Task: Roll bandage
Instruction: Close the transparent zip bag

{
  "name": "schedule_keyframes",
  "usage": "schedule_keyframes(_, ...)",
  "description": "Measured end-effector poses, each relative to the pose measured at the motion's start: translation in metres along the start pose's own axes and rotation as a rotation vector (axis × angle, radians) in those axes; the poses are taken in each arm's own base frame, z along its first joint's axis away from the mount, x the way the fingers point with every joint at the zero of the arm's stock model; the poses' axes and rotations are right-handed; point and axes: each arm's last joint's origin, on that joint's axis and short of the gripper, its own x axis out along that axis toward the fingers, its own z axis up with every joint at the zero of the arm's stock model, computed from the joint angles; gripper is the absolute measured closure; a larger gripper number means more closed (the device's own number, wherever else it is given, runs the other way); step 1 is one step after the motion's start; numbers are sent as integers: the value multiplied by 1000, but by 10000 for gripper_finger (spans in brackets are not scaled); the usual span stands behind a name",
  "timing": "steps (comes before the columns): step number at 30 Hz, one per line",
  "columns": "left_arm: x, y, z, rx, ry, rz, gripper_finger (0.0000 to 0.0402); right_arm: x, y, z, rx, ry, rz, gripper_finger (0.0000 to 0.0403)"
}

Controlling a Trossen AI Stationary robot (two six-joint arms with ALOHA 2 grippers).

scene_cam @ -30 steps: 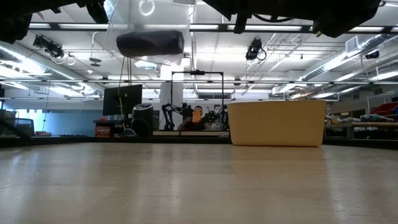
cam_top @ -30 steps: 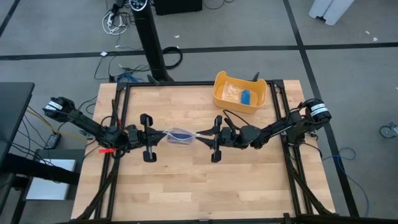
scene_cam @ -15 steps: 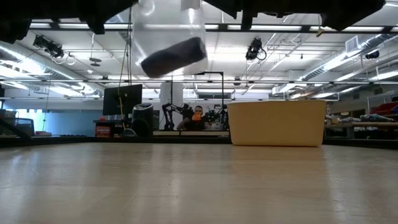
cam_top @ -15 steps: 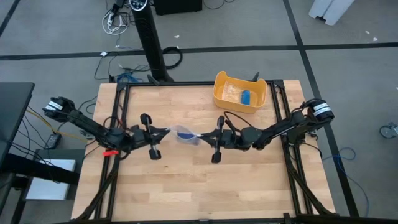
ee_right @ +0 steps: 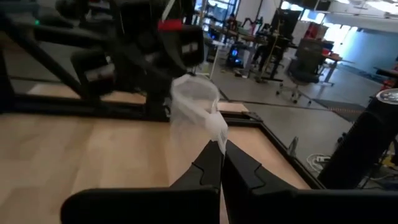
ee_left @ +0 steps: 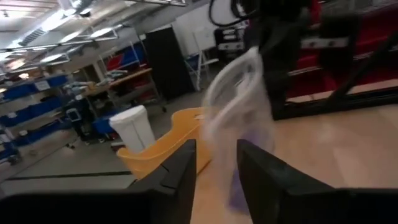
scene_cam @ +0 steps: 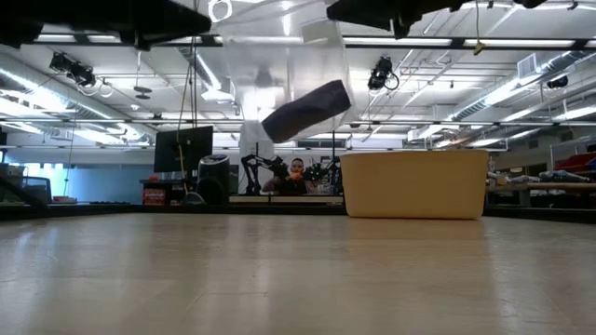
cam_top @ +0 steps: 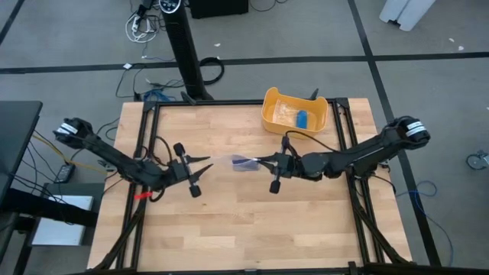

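Note:
The bandage [scene_cam: 305,110] is a small dark-blue roll inside a clear plastic wrapper [scene_cam: 279,65]. The wrapper hangs in the air between my two grippers, above the middle of the table. The roll [cam_top: 244,162] lies tilted in the wrapper's hanging bottom. My right gripper [cam_top: 263,160] is shut on the wrapper. My left gripper [cam_top: 205,163] stands open at the wrapper's other end. In the left wrist view that end [ee_left: 239,106] shows just past the gap between my left gripper's [ee_left: 214,155] fingers. My left gripper has its open fingers on either side of the wrapper's free end; I cannot tell whether they touch it. My right gripper pinches a gathered end of the wrapper [ee_right: 217,138] between its two fingers, coming level from the table's right side. The wrapper hangs slack and clear of the table, with the roll in it.
A yellow tub [cam_top: 269,116] stands at the table's far edge, right of the middle, with a small blue thing and clear wrappers in it. It also shows in the low view as a yellow tub [scene_cam: 414,184]. Black frame rails [cam_top: 229,102] run along the table's sides.
My left gripper has opened, let go of the wrapper and rolled its wrist. My right gripper has gone toward the table's right edge, drawing the wrapper along. The roll has swung to the right and tipped from level to tilted.

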Motion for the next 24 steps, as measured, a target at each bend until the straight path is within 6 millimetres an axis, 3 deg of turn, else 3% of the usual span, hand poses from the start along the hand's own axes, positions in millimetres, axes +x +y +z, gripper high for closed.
schedule_keyframes(5, 13, -9, 33, 12, 102, -85, 276, -1, 0, -4, -39, 59, 9, 402)
schedule_keyframes(13, 43, -29, 82, 93, 211, -136, 276, 27, 17, 4, -136, 143, 24, 403)
schedule_keyframes(19, 67, -47, 87, 181, 279, -132, 276, 45, 32, 11, -222, 200, 16, 403)
schedule_keyframes(24, 78, -52, 83, 219, 311, -117, 276, 47, 44, 17, -261, 202, 40, 403)
